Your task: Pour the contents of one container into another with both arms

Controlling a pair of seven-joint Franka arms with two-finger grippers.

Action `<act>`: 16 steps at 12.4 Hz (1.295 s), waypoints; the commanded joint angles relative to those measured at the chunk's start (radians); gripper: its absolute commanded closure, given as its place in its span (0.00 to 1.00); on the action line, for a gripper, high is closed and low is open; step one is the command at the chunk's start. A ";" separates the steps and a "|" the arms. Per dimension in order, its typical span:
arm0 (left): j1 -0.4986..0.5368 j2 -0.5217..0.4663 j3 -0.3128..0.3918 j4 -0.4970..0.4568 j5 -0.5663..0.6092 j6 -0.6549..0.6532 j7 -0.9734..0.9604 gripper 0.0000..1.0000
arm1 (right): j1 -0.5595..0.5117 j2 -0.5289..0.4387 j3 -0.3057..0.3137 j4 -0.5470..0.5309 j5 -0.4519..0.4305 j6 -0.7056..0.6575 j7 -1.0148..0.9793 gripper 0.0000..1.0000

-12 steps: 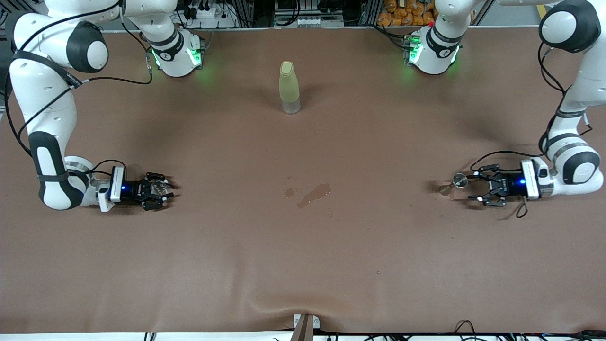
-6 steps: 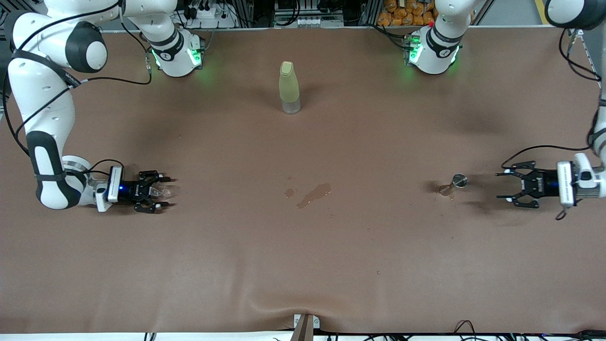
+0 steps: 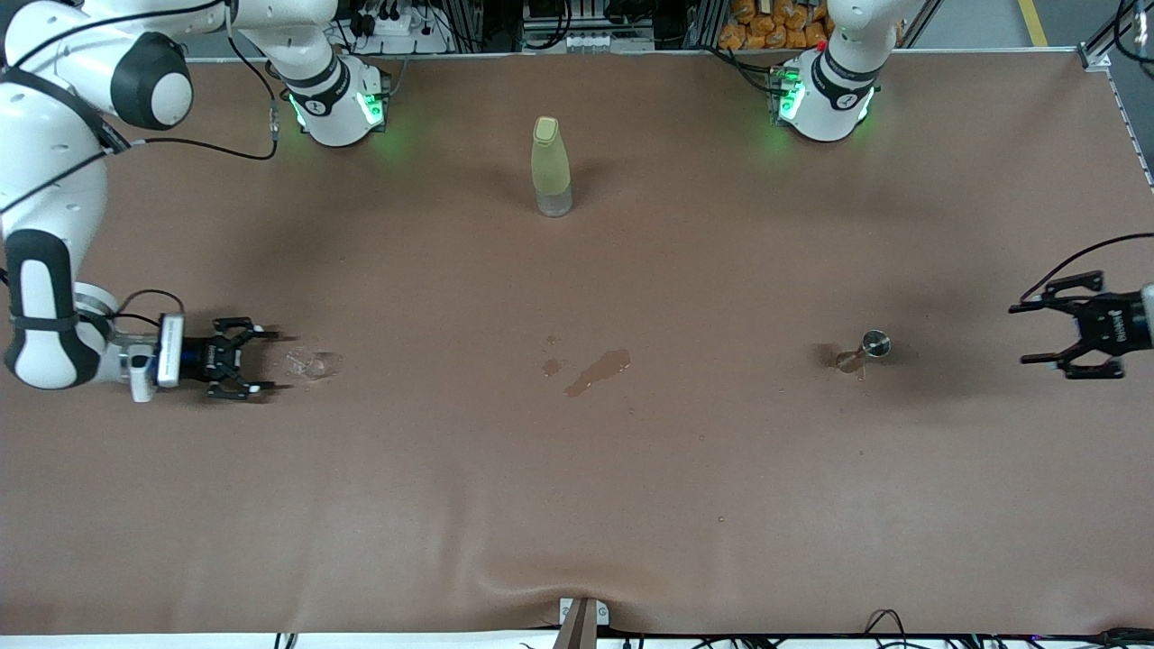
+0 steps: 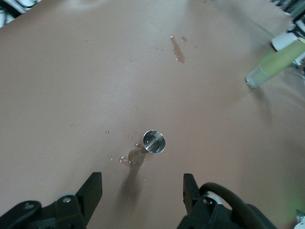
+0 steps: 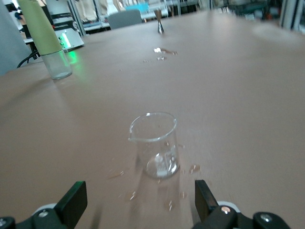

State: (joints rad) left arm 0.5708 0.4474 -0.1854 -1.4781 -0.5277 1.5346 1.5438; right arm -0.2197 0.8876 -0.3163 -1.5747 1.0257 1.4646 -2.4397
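The tiny clear glass cup stands upright on the brown table toward the right arm's end. My right gripper is open just short of it, with nothing between its fingers. The small shiny metal stemmed cup stands upright toward the left arm's end, with droplets round its foot. My left gripper is open and well away from it, near the table's end, and holds nothing.
A tall yellow-green bottle stands mid-table nearer the robots' bases. A wet spill darkens the table between the two cups. The metal cup also shows far off in the right wrist view.
Both grippers have let go of their cups and drawn back toward their own ends of the table. The left one has moved much farther. Both cups stay standing in place.
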 commanded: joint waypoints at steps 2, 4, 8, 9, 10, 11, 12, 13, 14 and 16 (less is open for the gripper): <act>0.000 -0.148 -0.009 0.001 0.153 -0.004 -0.256 0.22 | 0.057 -0.139 -0.089 -0.007 -0.153 0.000 0.328 0.00; -0.002 -0.211 -0.026 0.001 0.176 -0.005 -0.449 0.22 | 0.077 -0.249 -0.109 -0.004 -0.278 0.002 0.567 0.00; 0.000 -0.257 -0.167 0.007 0.375 -0.005 -0.827 0.15 | 0.124 -0.476 -0.113 -0.005 -0.459 -0.010 0.986 0.00; 0.000 -0.266 -0.210 0.018 0.402 -0.004 -0.920 0.15 | 0.150 -0.525 -0.128 -0.005 -0.496 -0.012 1.078 0.00; 0.000 -0.271 -0.244 0.019 0.422 -0.005 -1.073 0.15 | 0.190 -0.570 -0.150 -0.005 -0.521 -0.013 1.170 0.00; 0.000 -0.272 -0.281 0.019 0.434 -0.005 -1.156 0.15 | 0.221 -0.614 -0.164 -0.004 -0.553 -0.032 1.270 0.00; -0.002 -0.274 -0.310 0.019 0.455 -0.005 -1.197 0.15 | 0.244 -0.654 -0.168 -0.002 -0.582 -0.058 1.373 0.00; -0.003 -0.283 -0.334 0.027 0.492 -0.005 -1.243 0.13 | 0.269 -0.697 -0.168 0.002 -0.611 -0.073 1.480 0.00; -0.021 -0.312 -0.329 0.032 0.527 -0.005 -1.289 0.10 | 0.290 -0.732 -0.167 0.013 -0.646 -0.082 1.577 0.00; -0.105 -0.340 -0.239 0.032 0.520 0.001 -1.281 0.00 | 0.331 -0.776 -0.162 0.056 -0.697 -0.130 1.730 0.00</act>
State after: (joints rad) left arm 0.5241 0.1564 -0.4930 -1.4377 -0.0216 1.5330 0.2745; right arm 0.0661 0.1641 -0.4678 -1.5322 0.3823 1.3675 -0.8366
